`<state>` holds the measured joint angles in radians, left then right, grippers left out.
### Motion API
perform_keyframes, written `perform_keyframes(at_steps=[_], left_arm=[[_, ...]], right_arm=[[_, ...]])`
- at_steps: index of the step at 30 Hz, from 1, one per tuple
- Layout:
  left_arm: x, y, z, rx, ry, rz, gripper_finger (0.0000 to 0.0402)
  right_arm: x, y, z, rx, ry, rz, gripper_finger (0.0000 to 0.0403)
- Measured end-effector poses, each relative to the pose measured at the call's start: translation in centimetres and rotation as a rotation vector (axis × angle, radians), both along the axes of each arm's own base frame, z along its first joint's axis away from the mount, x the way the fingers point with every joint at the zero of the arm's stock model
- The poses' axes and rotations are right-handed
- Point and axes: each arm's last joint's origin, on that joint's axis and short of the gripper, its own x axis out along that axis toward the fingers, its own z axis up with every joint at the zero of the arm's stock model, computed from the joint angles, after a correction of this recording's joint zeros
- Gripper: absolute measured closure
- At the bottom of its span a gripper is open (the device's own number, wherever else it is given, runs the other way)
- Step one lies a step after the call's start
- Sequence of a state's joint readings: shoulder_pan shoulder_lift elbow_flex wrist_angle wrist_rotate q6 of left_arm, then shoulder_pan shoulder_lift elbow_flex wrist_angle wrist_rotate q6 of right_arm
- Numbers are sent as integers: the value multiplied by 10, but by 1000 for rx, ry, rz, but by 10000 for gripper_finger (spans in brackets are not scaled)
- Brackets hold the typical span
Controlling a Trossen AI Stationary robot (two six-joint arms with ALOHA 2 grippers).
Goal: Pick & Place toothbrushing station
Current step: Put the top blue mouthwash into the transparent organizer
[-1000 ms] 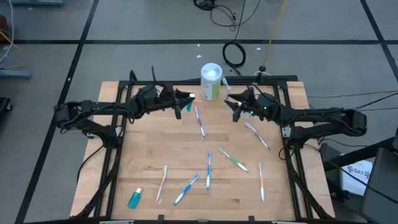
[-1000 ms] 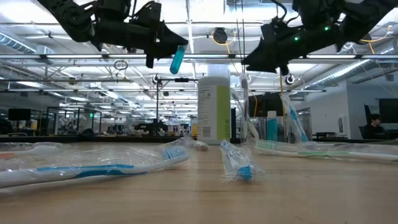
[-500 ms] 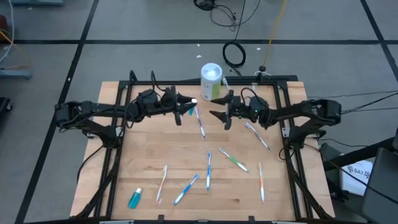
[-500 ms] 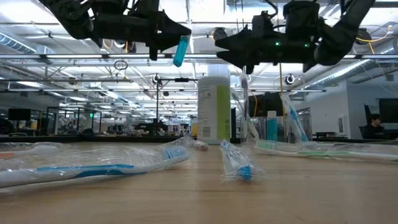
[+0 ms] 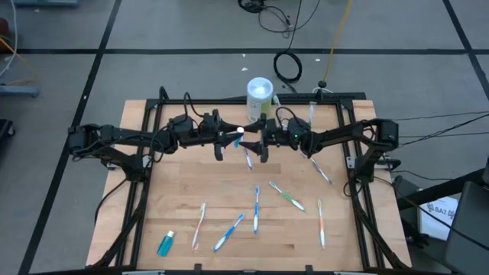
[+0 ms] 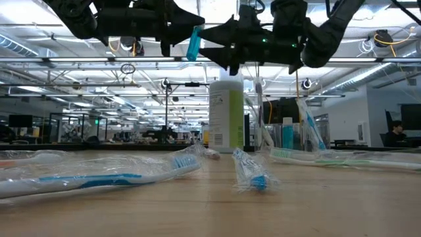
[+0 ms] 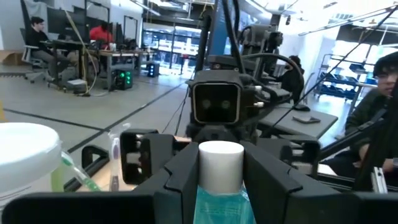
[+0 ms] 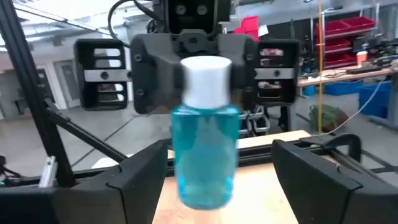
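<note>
High above the table's far middle, my left gripper (image 5: 231, 136) is shut on a small teal tube (image 8: 205, 155) with a white cap (image 7: 221, 163). My right gripper (image 5: 258, 140) faces it from the right, open. Its two fingers (image 8: 140, 180) stand on either side of the tube's teal body, and I see no touch. Several wrapped toothbrushes (image 5: 256, 208) lie flat on the wooden table (image 5: 176, 176). A second teal tube (image 5: 166, 243) lies at the near left. A tall white and green container (image 5: 260, 95) stands at the far edge. My left gripper pinches the tube's upper end, at the white cap (image 8: 205, 78), between its two fingers (image 8: 155, 74). The fingers come about level from the table's left. The tube is lifted clear and hangs nearly upright, cap up, its teal body (image 6: 192, 46) below the fingers.
The black frame rails (image 5: 145, 153) run along both table sides. One toothbrush (image 5: 246, 153) lies right below the two grippers, and another (image 5: 315, 164) lies under the right arm. The near half of the table holds most of the other brushes.
My right gripper has swung from the far right toward the table's left, tipping to about level, until its fingers flank the held tube. My left gripper has carried the tube a little toward the table's near side, still lifted clear.
</note>
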<state>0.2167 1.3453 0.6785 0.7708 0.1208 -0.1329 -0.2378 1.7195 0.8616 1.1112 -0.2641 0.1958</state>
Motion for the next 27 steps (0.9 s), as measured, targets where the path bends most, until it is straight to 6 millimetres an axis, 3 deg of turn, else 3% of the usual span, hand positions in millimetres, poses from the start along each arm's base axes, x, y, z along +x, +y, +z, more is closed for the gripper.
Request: perform_keyframes(at_steps=[8,15,27], left_arm=[[1,-3,0,0,5,-11,289],[1,-3,-1,2,13,-13,289],[1,-3,-1,5,14,-12,289]], right_arm=[[21,4,-4,-8,-1,27,119],[21,4,-3,-49,-12,18,123],[21,4,-2,-56,-22,18,180]])
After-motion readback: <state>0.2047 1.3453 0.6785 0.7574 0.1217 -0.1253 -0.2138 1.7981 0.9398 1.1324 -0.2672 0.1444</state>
